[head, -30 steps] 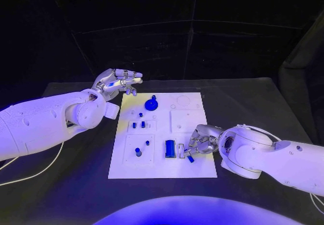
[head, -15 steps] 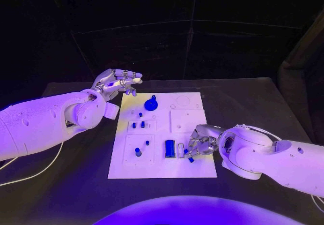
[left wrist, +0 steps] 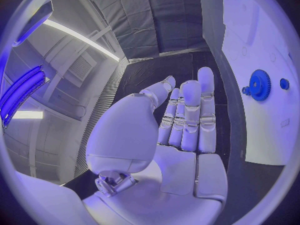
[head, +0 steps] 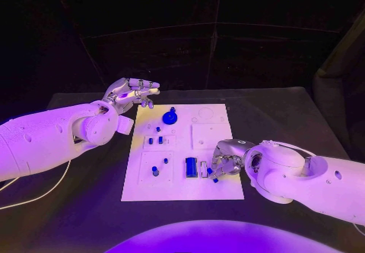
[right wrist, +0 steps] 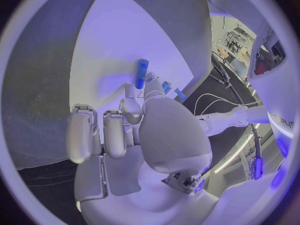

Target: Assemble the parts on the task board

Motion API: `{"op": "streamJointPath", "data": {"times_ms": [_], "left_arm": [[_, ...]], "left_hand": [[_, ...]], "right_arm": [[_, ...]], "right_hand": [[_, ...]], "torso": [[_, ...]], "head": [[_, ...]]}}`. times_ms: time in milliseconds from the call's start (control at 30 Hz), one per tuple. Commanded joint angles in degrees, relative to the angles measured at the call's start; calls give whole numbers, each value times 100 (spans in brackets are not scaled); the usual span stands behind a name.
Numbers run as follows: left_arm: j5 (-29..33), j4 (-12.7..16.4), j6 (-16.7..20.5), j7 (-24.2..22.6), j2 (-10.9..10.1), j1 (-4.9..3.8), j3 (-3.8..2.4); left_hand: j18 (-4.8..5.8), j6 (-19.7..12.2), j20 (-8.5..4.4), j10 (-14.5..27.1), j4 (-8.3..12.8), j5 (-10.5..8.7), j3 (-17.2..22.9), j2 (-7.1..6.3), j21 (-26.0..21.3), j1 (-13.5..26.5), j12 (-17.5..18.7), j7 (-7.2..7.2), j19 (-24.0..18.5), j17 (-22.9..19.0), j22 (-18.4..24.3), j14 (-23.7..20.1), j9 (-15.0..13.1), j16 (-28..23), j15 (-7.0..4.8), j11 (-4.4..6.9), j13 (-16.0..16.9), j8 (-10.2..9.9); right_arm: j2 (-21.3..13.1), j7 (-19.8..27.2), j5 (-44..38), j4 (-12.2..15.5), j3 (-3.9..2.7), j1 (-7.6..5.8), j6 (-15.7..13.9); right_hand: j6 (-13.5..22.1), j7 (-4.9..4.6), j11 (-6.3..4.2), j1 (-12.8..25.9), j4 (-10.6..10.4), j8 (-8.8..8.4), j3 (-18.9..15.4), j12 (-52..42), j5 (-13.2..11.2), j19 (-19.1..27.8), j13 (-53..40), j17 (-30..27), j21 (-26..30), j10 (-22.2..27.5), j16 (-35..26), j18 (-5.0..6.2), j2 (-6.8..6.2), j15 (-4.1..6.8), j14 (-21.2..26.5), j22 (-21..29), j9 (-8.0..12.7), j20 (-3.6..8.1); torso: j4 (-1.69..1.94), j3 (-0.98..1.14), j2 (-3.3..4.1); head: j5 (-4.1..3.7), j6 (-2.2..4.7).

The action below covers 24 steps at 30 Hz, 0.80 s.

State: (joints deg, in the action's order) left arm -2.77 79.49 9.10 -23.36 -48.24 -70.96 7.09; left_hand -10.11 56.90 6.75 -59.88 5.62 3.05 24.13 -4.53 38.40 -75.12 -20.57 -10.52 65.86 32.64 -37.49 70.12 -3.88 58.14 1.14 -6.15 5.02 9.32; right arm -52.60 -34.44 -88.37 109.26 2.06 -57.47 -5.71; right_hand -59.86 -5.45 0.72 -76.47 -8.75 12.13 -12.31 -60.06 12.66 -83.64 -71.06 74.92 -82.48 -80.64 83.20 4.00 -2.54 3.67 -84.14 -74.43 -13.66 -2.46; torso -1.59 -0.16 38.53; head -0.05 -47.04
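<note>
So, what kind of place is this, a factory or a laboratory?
It is most likely a robot test laboratory. A black table stands inside dark curtains, and the white task board holds small practice pieces such as a blue gear. No production line is visible.

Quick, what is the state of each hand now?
Left hand: open, holding nothing, fingers straight, beside the white board.
Right hand: pinches a small blue part over the board.

A black bench (head: 289,113) carries everything, its dark surface stretching out on all sides. A thin white cable (head: 42,192) lies looped across its near left part. Dark panelled walls (head: 228,52) close in behind the far edge.
</note>
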Motion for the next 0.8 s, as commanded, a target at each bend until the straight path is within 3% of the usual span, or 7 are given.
{"op": "streamJointPath", "data": {"times_ms": [33,500,800], "left_arm": [[14,6,-80,-9,-2,-6,-2],[14,8,-99,10,-8,-6,2],[14,9,-111,21,-10,-6,5]], "left_hand": [[-35,-25,12,47,5,3,-36,33,-30,8,-30,-6,-16,-5,9,-30,9,-37,7,-2,-6,11],[-34,-35,15,58,7,3,-40,31,-33,9,-32,-10,-17,-19,11,-39,9,-44,11,-7,-7,9],[-34,-41,16,66,11,3,-41,31,-35,6,-34,-12,-19,-26,13,-45,9,-47,13,-9,-8,8]], "right_arm": [[34,-98,-470,-6,2,-2,235],[158,-241,-804,-54,4,40,500],[186,-327,-911,-54,5,47,650]], "right_hand": [[6,15,-10,-2,12,20,-56,-6,-169,12,-10,378,22,43,-26,-82,26,-29,-351,-12,-13,-35],[-64,48,-38,-139,173,153,-123,-80,-601,-8,-56,419,4,13,-10,-90,182,-6,-360,-57,-69,-17],[-60,50,-43,-194,251,183,-133,-87,-654,-13,-60,423,0,11,-10,-92,245,-2,-361,-68,-82,-13]], "torso": [[2,-4,0],[7,-3,-4],[-2,-1,-6]], "head": [[0,-9],[-13,-25],[-8,-16]]}}
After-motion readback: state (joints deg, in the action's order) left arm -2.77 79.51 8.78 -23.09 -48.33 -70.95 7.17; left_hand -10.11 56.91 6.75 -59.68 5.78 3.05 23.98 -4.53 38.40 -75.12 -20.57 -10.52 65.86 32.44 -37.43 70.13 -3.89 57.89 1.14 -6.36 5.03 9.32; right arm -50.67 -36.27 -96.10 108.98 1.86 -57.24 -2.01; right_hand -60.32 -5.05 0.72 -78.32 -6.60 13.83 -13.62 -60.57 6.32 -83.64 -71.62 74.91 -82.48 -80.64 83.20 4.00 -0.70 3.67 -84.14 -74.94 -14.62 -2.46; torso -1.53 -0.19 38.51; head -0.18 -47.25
